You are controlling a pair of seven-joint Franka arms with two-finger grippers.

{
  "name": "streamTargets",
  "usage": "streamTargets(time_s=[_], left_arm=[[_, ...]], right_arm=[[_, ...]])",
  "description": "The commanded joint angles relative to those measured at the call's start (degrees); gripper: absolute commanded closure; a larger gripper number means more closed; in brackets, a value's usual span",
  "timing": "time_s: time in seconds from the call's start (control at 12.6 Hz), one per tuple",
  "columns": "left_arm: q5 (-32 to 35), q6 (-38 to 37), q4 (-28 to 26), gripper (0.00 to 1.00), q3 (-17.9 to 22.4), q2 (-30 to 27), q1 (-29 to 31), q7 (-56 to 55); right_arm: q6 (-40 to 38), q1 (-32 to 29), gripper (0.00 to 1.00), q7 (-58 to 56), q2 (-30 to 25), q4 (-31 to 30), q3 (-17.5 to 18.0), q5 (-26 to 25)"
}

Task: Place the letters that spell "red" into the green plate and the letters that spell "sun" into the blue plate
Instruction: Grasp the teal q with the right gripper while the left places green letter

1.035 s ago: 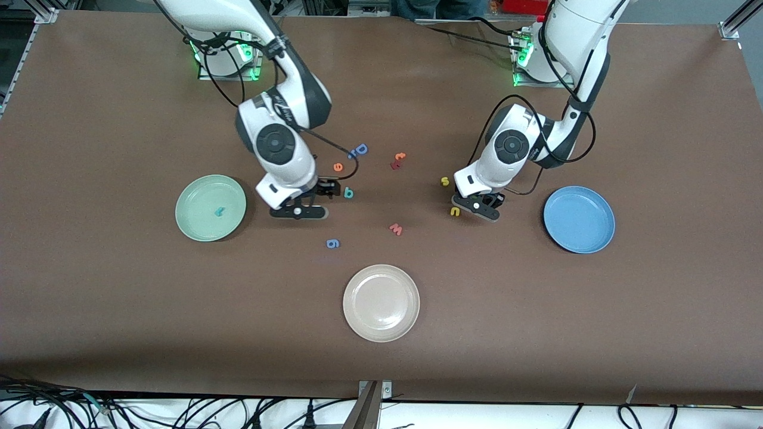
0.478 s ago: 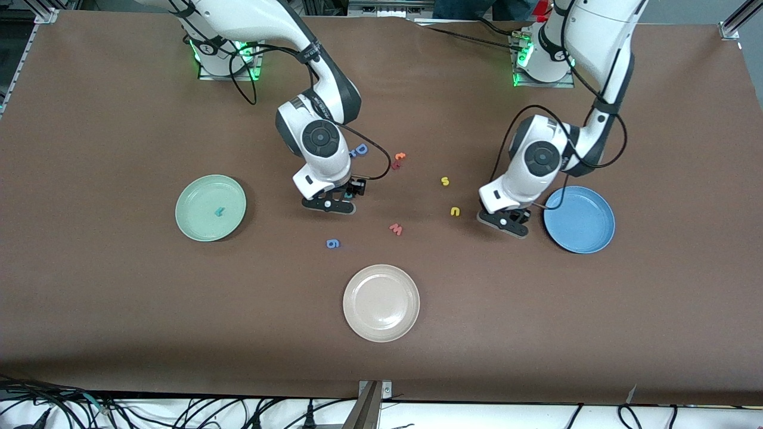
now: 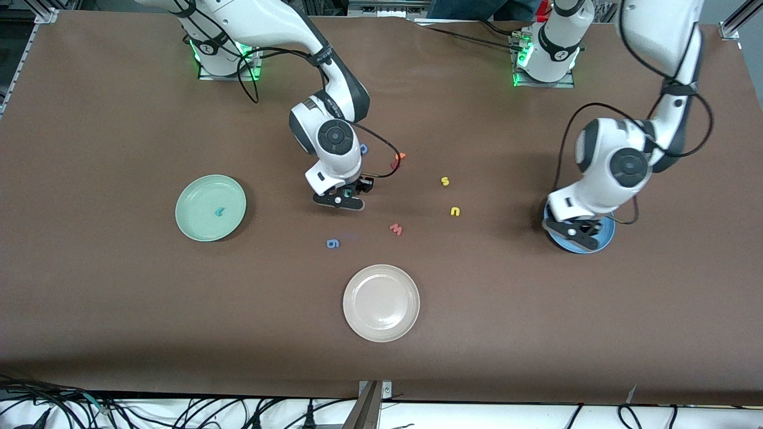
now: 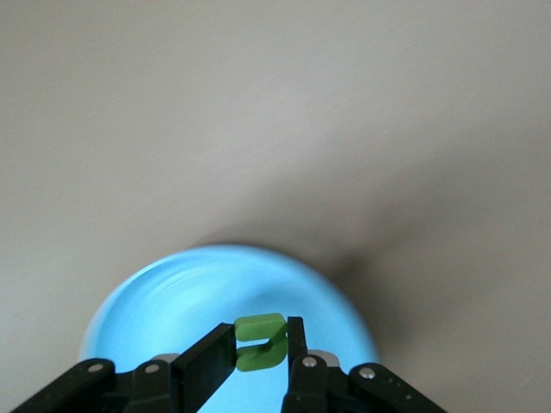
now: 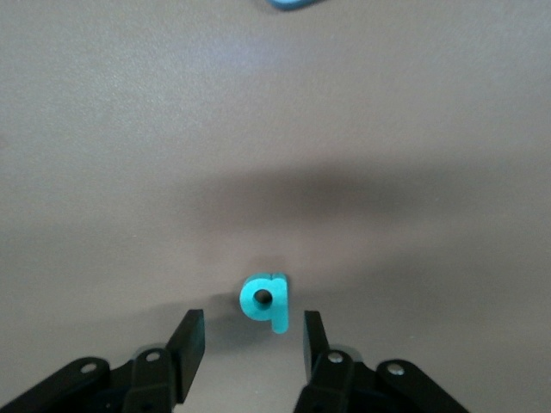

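Green u/n shape (image 4: 261, 342): where did it sit, and what held it? (STUDENT)

TUTOR: It was pinched between the fingers of the left gripper (image 3: 573, 232), which hung over the blue plate (image 3: 605, 237) at the left arm's end of the table. The left wrist view showed the letter directly above the plate's floor, well inside the rim.

STUDENT: And the right gripper (image 5: 250, 337)?

TUTOR: It stood low over the teal d (image 5: 267, 301), near the table's middle. Its jaws were spread, one on each side of the letter, and neither pad touched the foam.

STUDENT: How should each step have been done well?

TUTOR: For the left arm, a low release seemed best, since light foam could bounce or cling to a pad. The fingers should have parted fully before any lift. For the right arm, the d lay slightly toward one finger, so centring it before closing would probably have prevented a skewed pinch. A gentle squeeze would likely have sufficed.

STUDENT: What remained?

TUTOR: The teal r (image 3: 219, 211) lay in the green plate (image 3: 185, 196) at the right arm's end. The yellow s (image 3: 444, 181) and the yellow u/n shape (image 3: 455, 211) lay on the table between the two arms, the s farther from the front camera. The orange e could not be seen. The pink w (image 3: 396, 229) and the cream plate (image 3: 381, 330), both nearer that camera, were to be left alone.
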Motion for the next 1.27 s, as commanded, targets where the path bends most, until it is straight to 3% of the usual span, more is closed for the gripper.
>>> streamTargets(time_s=[0.0, 0.48, 0.88, 0.96, 1.03, 1.11, 1.19], left_arm=[[-1.4, -1.4, -1.0, 0.83, 2.1, -1.2, 2.8, 9.6], [-4.6, -1.3, -2.8, 0.81, 2.1, 2.8, 4.6, 9.8], [-7.3, -0.8, -2.4, 0.66, 2.1, 4.6, 4.3, 9.6], [-7.3, -0.8, -2.2, 0.51, 2.1, 4.6, 4.2, 9.4], [-7.3, -0.8, -2.0, 0.01, 2.0, 4.4, 3.9, 9.3], [-7.4, -0.8, -1.9, 0.0, 1.6, 3.8, 3.8, 9.3], [-8.5, -0.8, -1.7, 0.0, 0.6, 2.8, 3.3, 9.2]], right_arm=[[2.3, 2.1, 0.45, 4.6, 0.5, -0.9, -1.0, -0.4], [5.3, 2.1, 0.45, 4.7, 0.6, -2.3, -2.6, -3.3], [7.1, 2.2, 0.45, 4.6, 1.3, -2.6, -2.5, -3.3], [7.1, 2.2, 0.46, 4.6, 1.3, -2.6, -2.5, -3.3], [7.0, 2.2, 0.53, 4.5, 1.3, -2.7, -2.5, -3.3], [6.9, 2.2, 0.72, 4.1, 1.3, -2.8, -2.5, -3.3], [6.9, 2.1, 0.82, 4.1, 1.3, -3.0, -2.5, -3.3]])
